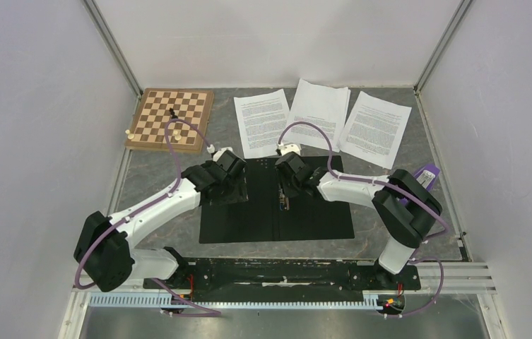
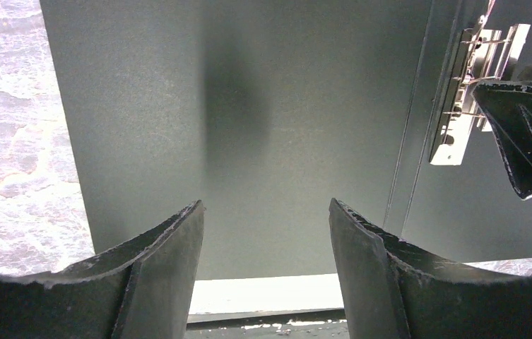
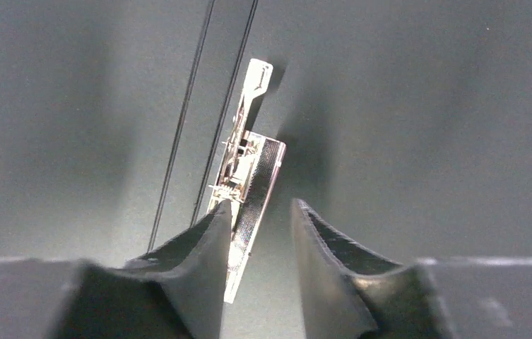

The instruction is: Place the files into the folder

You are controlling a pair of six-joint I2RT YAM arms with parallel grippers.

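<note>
The folder (image 1: 241,222) lies open and flat in the middle of the table, black inner faces up. A metal clip (image 3: 249,152) runs along its spine. Three files lie side by side behind it: left (image 1: 261,121), middle (image 1: 321,106), right (image 1: 376,128). My left gripper (image 1: 238,185) hangs open just above the folder's left face (image 2: 263,106), with nothing between its fingers (image 2: 266,205). Over the spine, my right gripper (image 1: 285,194) stands open (image 3: 261,203). The clip's lever lies ahead of its fingertips. That gripper's finger (image 2: 524,134) also shows in the left wrist view beside the clip (image 2: 471,85).
A wooden chessboard (image 1: 171,119) sits at the back left with a black piece (image 1: 172,113) on it and white pieces (image 1: 128,133) at its edge. A purple object (image 1: 427,174) lies at the right, behind my right arm. Walls close in both sides and the back.
</note>
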